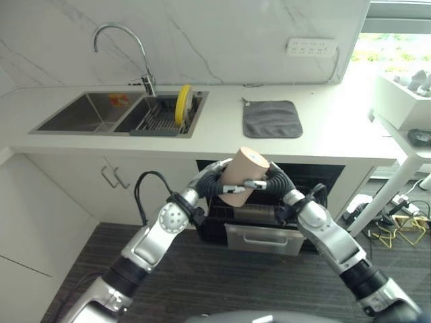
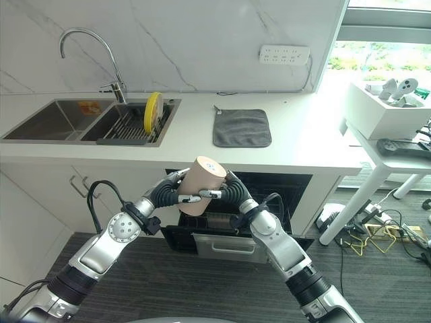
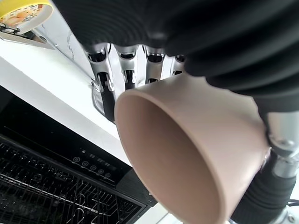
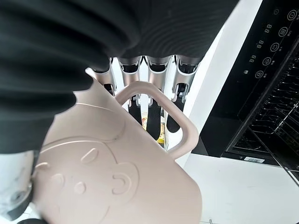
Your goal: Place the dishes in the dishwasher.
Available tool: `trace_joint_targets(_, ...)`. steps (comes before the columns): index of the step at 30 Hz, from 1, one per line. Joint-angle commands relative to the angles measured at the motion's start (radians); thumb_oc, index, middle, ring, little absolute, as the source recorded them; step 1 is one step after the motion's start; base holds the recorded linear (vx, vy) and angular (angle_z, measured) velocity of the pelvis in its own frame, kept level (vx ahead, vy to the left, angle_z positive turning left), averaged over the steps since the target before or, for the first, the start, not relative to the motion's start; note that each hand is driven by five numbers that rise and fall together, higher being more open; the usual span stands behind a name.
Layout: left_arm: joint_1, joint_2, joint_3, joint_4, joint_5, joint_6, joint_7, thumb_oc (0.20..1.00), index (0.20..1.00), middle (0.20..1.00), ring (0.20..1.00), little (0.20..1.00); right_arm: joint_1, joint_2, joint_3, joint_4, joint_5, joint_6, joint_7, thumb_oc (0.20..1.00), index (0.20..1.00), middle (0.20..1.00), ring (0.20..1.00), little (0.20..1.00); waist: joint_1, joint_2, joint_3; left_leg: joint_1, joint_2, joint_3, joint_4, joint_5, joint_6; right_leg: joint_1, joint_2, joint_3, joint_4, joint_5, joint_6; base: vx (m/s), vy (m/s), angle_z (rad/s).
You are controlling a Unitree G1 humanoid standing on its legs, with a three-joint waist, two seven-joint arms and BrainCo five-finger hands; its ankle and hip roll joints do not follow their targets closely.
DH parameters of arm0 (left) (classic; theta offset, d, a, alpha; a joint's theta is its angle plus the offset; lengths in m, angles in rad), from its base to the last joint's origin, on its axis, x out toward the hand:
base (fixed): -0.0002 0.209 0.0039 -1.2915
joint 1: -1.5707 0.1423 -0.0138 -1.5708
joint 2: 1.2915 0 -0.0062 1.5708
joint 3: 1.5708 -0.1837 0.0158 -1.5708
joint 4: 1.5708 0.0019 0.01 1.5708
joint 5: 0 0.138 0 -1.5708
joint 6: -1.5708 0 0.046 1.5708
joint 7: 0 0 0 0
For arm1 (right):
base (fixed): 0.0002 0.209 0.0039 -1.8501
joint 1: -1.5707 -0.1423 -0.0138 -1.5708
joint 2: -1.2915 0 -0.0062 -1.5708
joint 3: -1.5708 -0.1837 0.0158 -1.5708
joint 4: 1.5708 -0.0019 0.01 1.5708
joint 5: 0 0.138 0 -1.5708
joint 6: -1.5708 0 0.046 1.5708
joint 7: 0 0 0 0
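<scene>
Hands point(image 1: 214, 180) gripping beige mug point(image 1: 241, 173), white countertop point(image 1: 316, 128), marble wall point(image 1: 222, 37)

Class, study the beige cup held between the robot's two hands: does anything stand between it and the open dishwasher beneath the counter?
Nothing visible does. The beige cup sits gripped between the left hand and right hand, directly above the open dishwasher, whose pulled-out rack lies below with no object between.

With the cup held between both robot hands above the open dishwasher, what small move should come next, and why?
Probably let go of the beige cup with the left hand. Both the left robot hand and right robot hand grip it in mid-air in front of the counter, above the open dishwasher, so the right can take it alone.
</scene>
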Motion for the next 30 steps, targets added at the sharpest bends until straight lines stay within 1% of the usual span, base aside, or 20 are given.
trace_joint_targets(1,-0.143,-0.029,-0.081,-0.023,-0.014,-0.039,-0.05,0.2,0.2,0.2,0.2,0.2,-0.163,0.07,0.017,-0.066,0.029,-0.094,-0.004,0.2,0.2,0.2,0.2,0.2,0.007,-0.013,0.041,0.047,-0.036,0.007,0.053,-0.097,0.034,0.016,-0.015,-0.032,0.035,-0.025,-0.011,0.0,0.0,0.0)
trace_joint_targets(4,-0.138,-0.031,-0.082,-0.015,-0.028,-0.035,-0.046,0.2,0.2,0.2,0.2,0.2,-0.162,0.07,0.02,-0.064,0.032,-0.102,-0.009,0.2,0.2,0.2,0.2,0.2,0.007,-0.013,0.042,0.048,-0.035,0.01,0.052,-0.096,0.034,0.014,-0.014,-0.032,0.035,-0.024,-0.012,0.0,0.0,0.0)
trace_joint_targets(5,-0.136,-0.033,-0.083,-0.014,-0.03,-0.032,-0.042,0.824,0.824,0.824,0.824,0.824,-0.161,0.071,0.02,-0.065,0.034,-0.102,-0.01,0.2,0.2,0.2,0.2,0.2,0.006,-0.013,0.042,0.048,-0.035,0.01,0.051,-0.096,0.034,0.014,-0.014,-0.032,0.034,-0.024,-0.012,0.0,0.0,0.0)
trace_joint_targets(6,-0.128,-0.035,-0.082,-0.012,-0.037,-0.015,-0.047,1.0,1.0,1.0,1.0,1.0,-0.158,0.072,0.022,-0.062,0.034,-0.109,-0.018,0.2,0.2,0.2,0.2,0.2,0.008,-0.011,0.042,0.048,-0.035,0.011,0.051,-0.095,0.034,0.015,-0.014,-0.033,0.033,-0.024,-0.012,0.0,0.0,0.0)
trace_joint_targets(9,-0.119,-0.036,-0.08,0.005,-0.047,0.016,-0.039,1.0,1.0,1.0,1.0,1.0,-0.153,0.074,0.014,-0.058,0.038,-0.125,-0.039,0.2,0.2,0.2,0.2,0.2,0.007,-0.01,0.043,0.051,-0.034,0.015,0.047,-0.093,0.034,0.016,-0.013,-0.034,0.032,-0.023,-0.012,0.0,0.0,0.0)
trace_joint_targets(12,-0.11,-0.034,-0.074,0.023,-0.059,0.014,-0.016,1.0,1.0,1.0,1.0,1.0,-0.147,0.069,0.002,-0.061,0.033,-0.149,-0.047,0.2,0.2,0.2,0.2,0.2,0.006,-0.011,0.043,0.051,-0.033,0.017,0.047,-0.093,0.034,0.015,-0.012,-0.035,0.033,-0.023,-0.013,0.0,0.0,0.0)
trace_joint_targets(13,-0.102,-0.033,-0.068,0.026,-0.058,0.015,-0.004,1.0,1.0,1.0,1.0,1.0,-0.144,0.061,-0.012,-0.066,0.042,-0.167,-0.058,0.2,0.2,0.2,0.2,0.2,0.006,-0.01,0.044,0.05,-0.032,0.017,0.048,-0.093,0.034,0.015,-0.012,-0.037,0.035,-0.024,-0.013,0.0,0.0,0.0)
trace_joint_targets(18,-0.073,-0.029,-0.047,0.045,-0.047,0.034,0.029,1.0,1.0,1.0,1.0,1.0,-0.122,0.048,-0.063,-0.074,0.101,-0.207,-0.115,0.2,0.2,0.2,0.2,0.2,0.004,-0.01,0.045,0.051,-0.029,0.018,0.047,-0.092,0.032,0.016,-0.011,-0.039,0.037,-0.026,-0.014,0.0,0.0,0.0)
trace_joint_targets(20,-0.06,-0.027,-0.035,0.058,-0.045,0.034,0.041,1.0,1.0,1.0,1.0,1.0,-0.107,0.045,-0.087,-0.078,0.121,-0.212,-0.122,0.2,0.2,0.2,0.2,0.2,0.001,-0.009,0.046,0.053,-0.028,0.019,0.045,-0.092,0.033,0.016,-0.01,-0.037,0.036,-0.027,-0.015,0.0,0.0,0.0)
trace_joint_targets(27,-0.002,-0.022,0.004,0.089,-0.056,0.032,0.073,1.0,1.0,1.0,1.0,1.0,-0.039,0.036,-0.148,-0.069,0.157,-0.264,-0.151,0.2,0.2,0.2,0.2,0.2,-0.003,-0.007,0.048,0.057,-0.025,0.021,0.041,-0.091,0.032,0.018,-0.007,-0.037,0.034,-0.027,-0.018,0.0,0.0,0.0)
trace_joint_targets(28,0.003,-0.021,0.006,0.092,-0.065,0.031,0.08,1.0,1.0,1.0,1.0,1.0,-0.035,0.034,-0.152,-0.069,0.157,-0.268,-0.153,0.2,0.2,0.2,0.2,0.2,-0.004,-0.007,0.048,0.057,-0.025,0.022,0.04,-0.091,0.032,0.018,-0.007,-0.037,0.034,-0.027,-0.018,0.0,0.0,0.0)
trace_joint_targets(30,0.027,-0.021,0.026,0.105,-0.09,0.028,0.122,1.0,1.0,1.0,1.0,1.0,-0.016,0.023,-0.175,-0.065,0.111,-0.292,-0.178,0.2,0.2,0.2,0.2,0.2,-0.006,-0.007,0.049,0.058,-0.024,0.023,0.038,-0.09,0.033,0.018,-0.006,-0.036,0.032,-0.025,-0.018,0.0,0.0,0.0)
